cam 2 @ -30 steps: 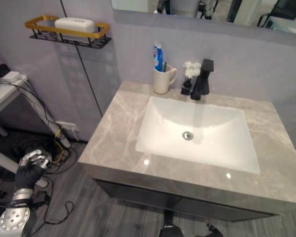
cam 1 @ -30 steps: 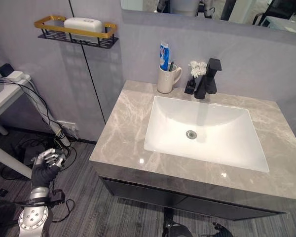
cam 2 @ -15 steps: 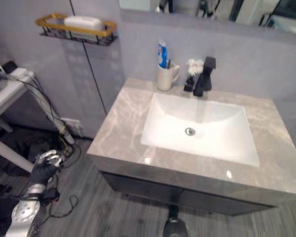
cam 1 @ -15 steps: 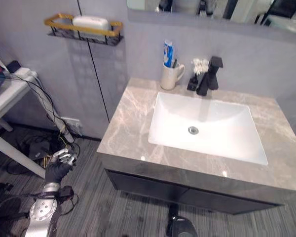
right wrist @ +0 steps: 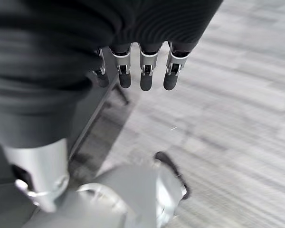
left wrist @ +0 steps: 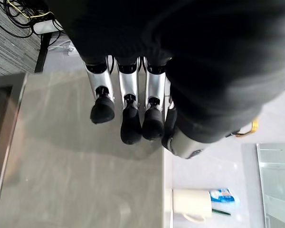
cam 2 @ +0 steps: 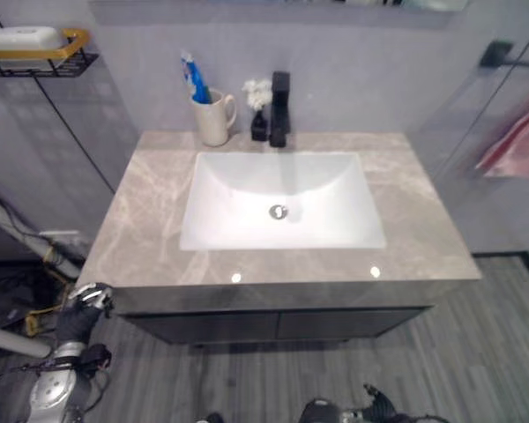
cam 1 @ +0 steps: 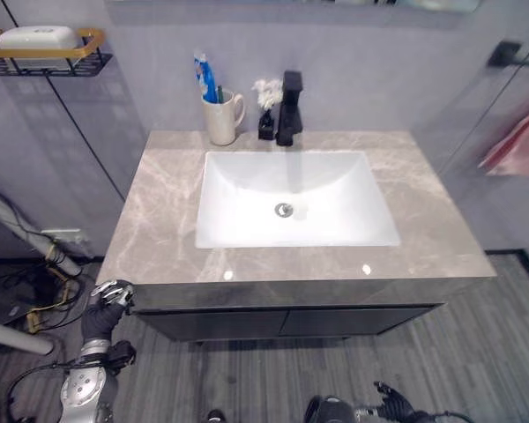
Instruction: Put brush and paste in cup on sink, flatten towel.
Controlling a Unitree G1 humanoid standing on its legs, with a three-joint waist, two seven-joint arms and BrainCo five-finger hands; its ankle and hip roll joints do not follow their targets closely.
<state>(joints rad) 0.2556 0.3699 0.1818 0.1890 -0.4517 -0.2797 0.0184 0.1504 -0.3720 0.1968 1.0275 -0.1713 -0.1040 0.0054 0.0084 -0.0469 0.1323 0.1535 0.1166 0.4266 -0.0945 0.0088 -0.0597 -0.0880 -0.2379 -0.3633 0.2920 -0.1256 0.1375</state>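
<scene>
From the left eye view we look down on a grey marble tabletop (cam 1: pixel 159 211) with a white rectangular sink (cam 1: pixel 291 198) set into it, a dark cabinet front below and grey plank floor (cam 1: pixel 476 352) around. A black faucet (cam 1: pixel 288 107) stands at the back edge of the sink, with a small dark bottle holding white flowers (cam 1: pixel 265 95) just beside it. Left of these stands a cream cup (cam 1: pixel 221 118); a blue-and-white toothpaste tube (cam 1: pixel 205 75) rises from it, and a dark toothbrush (cam 1: pixel 219 89) handle shows at its rim. On the wall at far left a gold-rimmed wire shelf (cam 1: pixel 88 53) carries a white soap bar (cam 1: pixel 37 37). At far right a pink towel (cam 1: pixel 518 145) hangs under a dark bar. Our left hand (cam 1: pixel 104 310) hangs low beside the cabinet's left corner, well apart from the cup.

In the right eye view the same layout shows, with the left hand near the tabletop's front left corner.

In the left wrist view the left hand's fingers (left wrist: pixel 129 114) are curled inward and hold nothing; beyond them lie the tabletop and the cup with the paste and brush inside.

In the right wrist view the right hand (right wrist: pixel 142 66) hangs over the floor, its fingers (right wrist: pixel 145 78) extended and holding nothing.
</scene>
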